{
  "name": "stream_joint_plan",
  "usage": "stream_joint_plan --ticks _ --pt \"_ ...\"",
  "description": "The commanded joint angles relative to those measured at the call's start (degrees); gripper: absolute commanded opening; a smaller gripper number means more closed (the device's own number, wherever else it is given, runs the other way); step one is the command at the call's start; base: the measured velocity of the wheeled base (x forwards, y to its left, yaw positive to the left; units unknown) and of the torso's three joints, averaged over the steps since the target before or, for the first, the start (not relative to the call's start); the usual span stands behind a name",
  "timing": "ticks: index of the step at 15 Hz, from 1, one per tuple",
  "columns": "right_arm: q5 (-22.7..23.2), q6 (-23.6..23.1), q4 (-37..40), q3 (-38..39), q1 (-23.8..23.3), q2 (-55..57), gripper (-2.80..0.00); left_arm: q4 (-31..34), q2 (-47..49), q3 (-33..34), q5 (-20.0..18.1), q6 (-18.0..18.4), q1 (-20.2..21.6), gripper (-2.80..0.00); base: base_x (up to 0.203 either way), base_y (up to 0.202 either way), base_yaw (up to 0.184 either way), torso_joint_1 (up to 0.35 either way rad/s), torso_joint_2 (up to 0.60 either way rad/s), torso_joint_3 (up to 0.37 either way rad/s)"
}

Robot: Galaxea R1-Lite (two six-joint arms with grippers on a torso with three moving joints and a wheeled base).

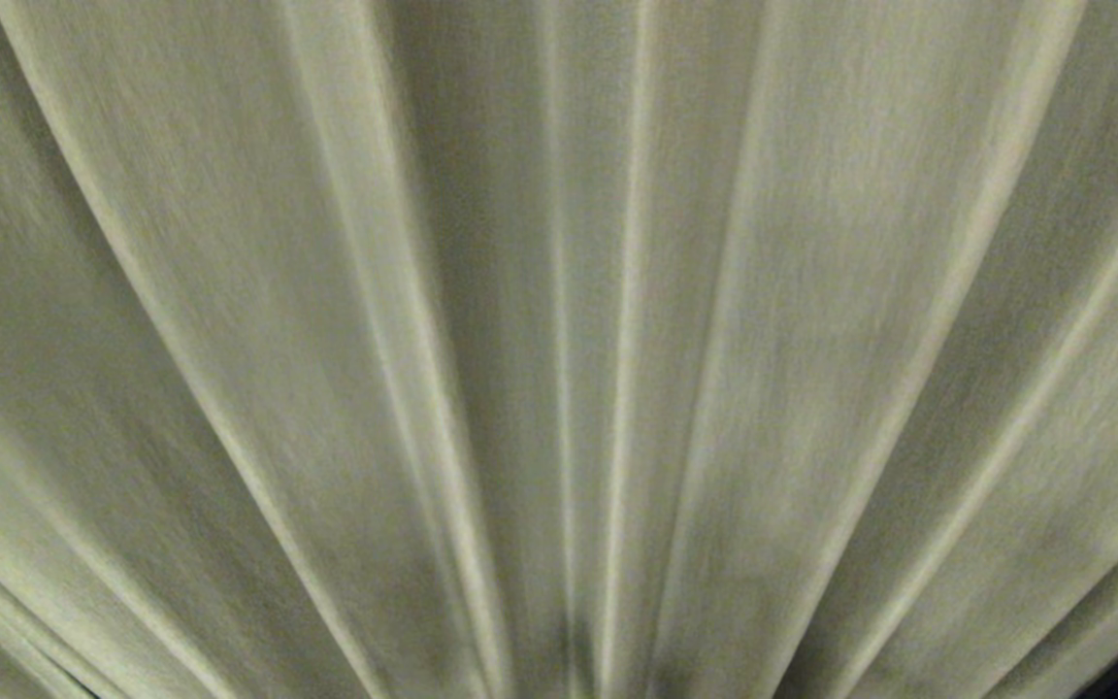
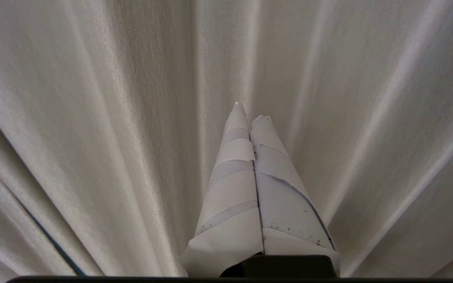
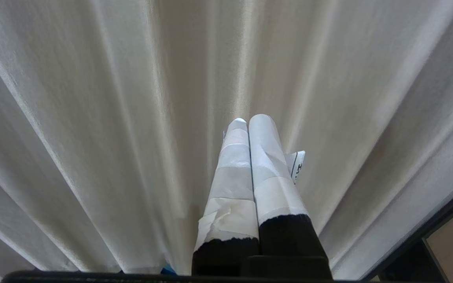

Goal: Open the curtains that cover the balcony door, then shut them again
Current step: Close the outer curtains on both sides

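Right now curtains (image 1: 559, 349) hang shut, filling whole head view. Soft, floppy, bit heavy cloth, prob. slips if pushed; fold edge best pinched. Left tool (image 2: 250, 112) & right tool (image 3: 252, 118) both closed, nothing held, pointed at cloth.

The curtains (image 1: 559, 349) are cut off by every edge of the head view, where neither arm is seen; whatever lies behind is hidden.
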Motion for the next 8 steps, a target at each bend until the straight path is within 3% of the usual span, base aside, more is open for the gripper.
stream_joint_plan --ticks 1,8 --pt "0.1 0.0 0.0 0.0 -0.1 0.0 -2.80 0.0 0.0 0.1 0.0 -0.1 0.0 -2.80 0.000 0.000 0.000 0.000 0.00 0.000" --pt "0.1 0.0 0.0 0.0 0.0 0.0 -2.80 0.0 0.0 0.1 0.0 -0.3 0.0 -2.80 0.000 0.000 0.000 0.000 0.00 0.000"
